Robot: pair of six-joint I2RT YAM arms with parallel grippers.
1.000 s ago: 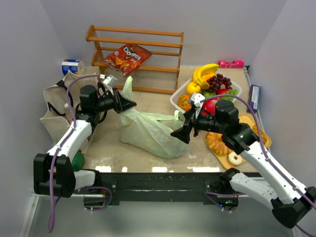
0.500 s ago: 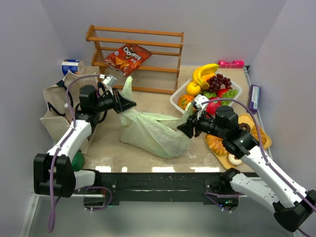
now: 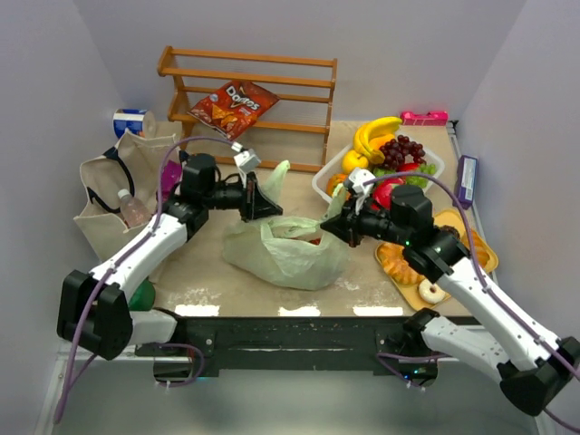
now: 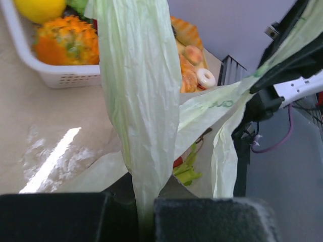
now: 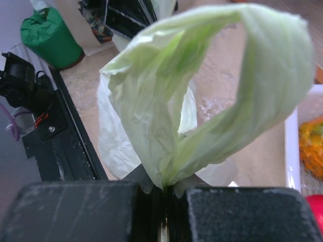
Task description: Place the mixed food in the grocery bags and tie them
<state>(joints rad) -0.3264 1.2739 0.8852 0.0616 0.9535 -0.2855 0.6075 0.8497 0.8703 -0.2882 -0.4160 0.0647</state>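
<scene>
Pale green plastic bag [image 3: 285, 254] lies mid-surface [image 3: 199, 272], its contents mostly hidden under the film. Left gripper [image 3: 265, 201], at the bag's 11 o'clock, pinches one handle [image 4: 141, 101], having swung rightward. Right gripper [image 3: 333, 228], at 2 o'clock and wide a second ago, now clamps the other.

Thin crinkly plastic bag [image 3: 285, 249]; wooden rack [image 3: 249, 95].

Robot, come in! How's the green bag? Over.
Left end effector shut on one green bag handle, right end effector on other. Not tied. Fruit basket close behind.
</scene>
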